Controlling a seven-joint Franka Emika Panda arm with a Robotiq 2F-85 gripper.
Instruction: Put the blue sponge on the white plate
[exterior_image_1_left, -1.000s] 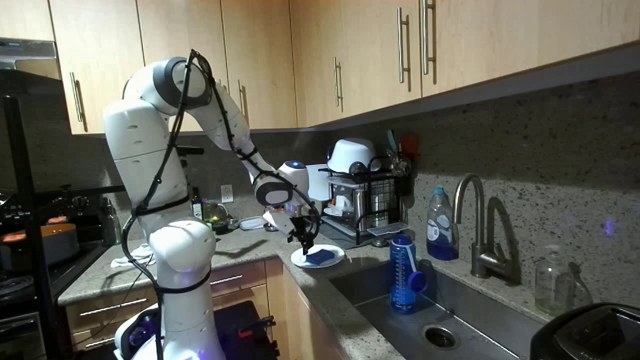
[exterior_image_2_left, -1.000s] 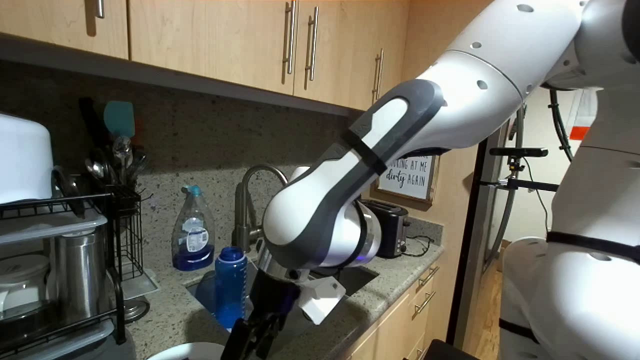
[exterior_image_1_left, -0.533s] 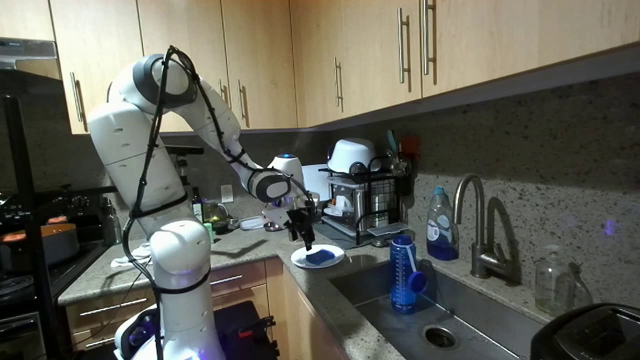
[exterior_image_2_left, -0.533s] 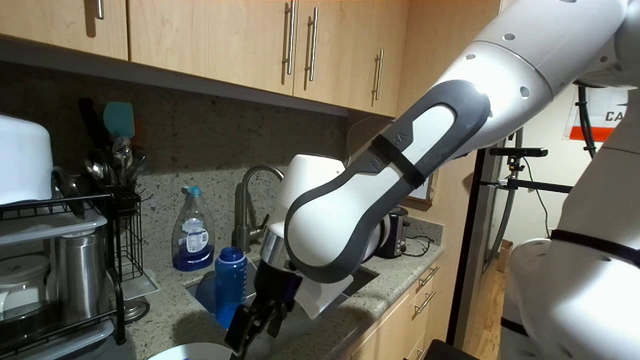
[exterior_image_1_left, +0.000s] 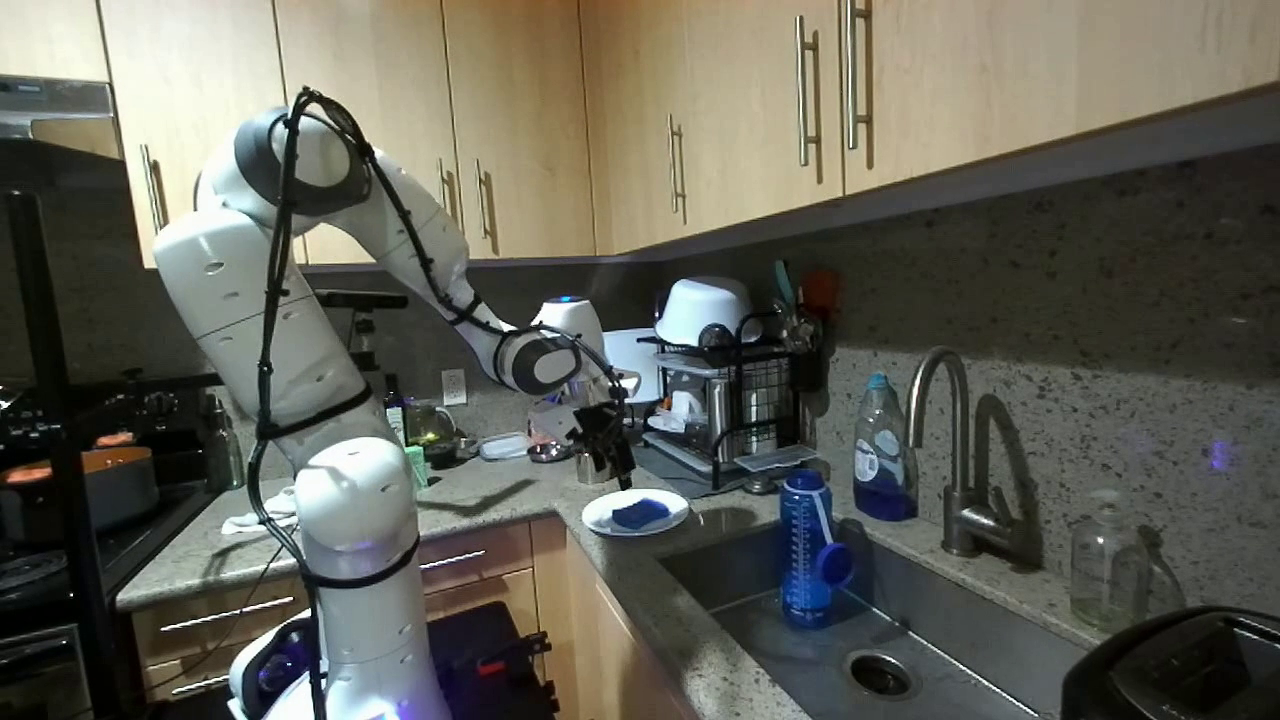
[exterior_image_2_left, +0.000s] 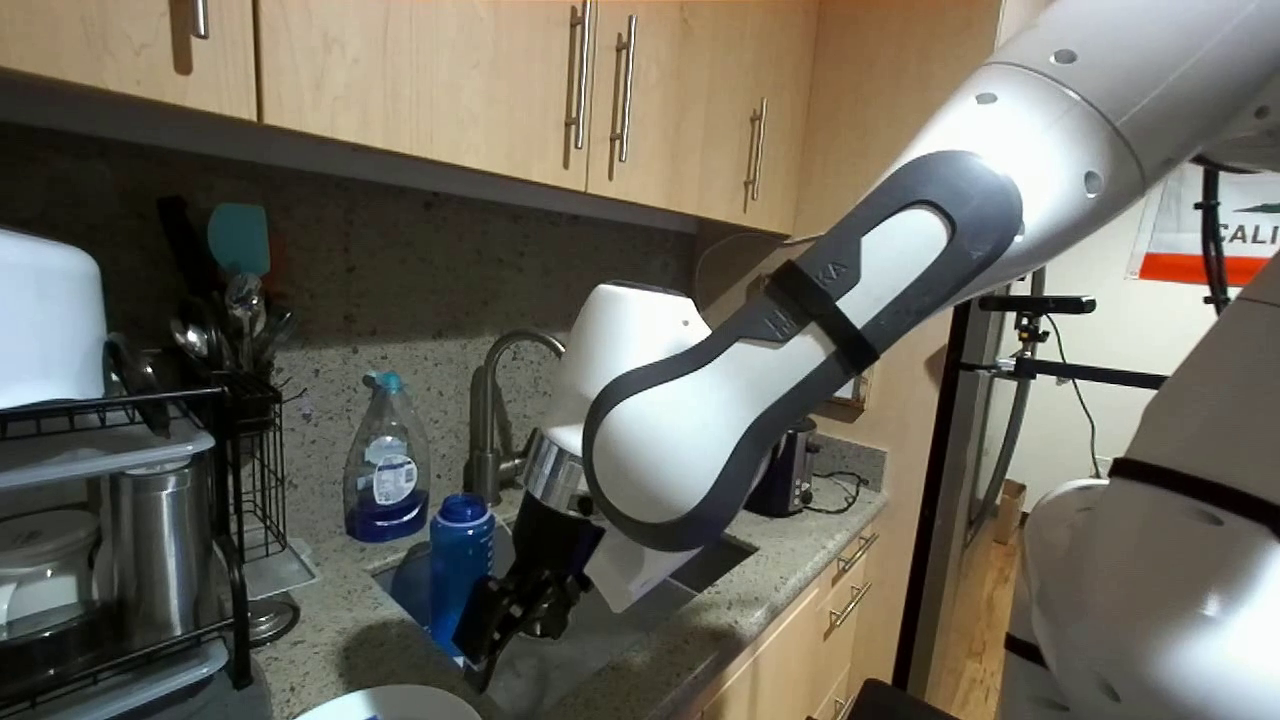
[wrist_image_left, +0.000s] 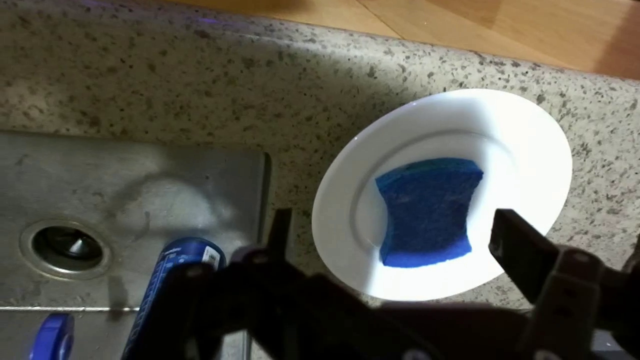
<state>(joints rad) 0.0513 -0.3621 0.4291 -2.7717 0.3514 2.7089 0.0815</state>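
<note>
In the wrist view, the speckled countertop (wrist_image_left: 165, 95) ends in a front edge at twelve o'clock and drops into the steel sink (wrist_image_left: 115, 165) at nine, with a narrow strip of stone between either edge and the white plate (wrist_image_left: 530, 150). The gripper (wrist_image_left: 392, 227) hangs nearby with jaws spread wide, apart from the blue sponge (wrist_image_left: 427, 215), which lies on the plate, the white margin around it tightest at about six o'clock, roomiest at about two.

Glare on the white plate (wrist_image_left: 527, 165), dim upper backsplash (exterior_image_1_left: 1010, 280).
</note>
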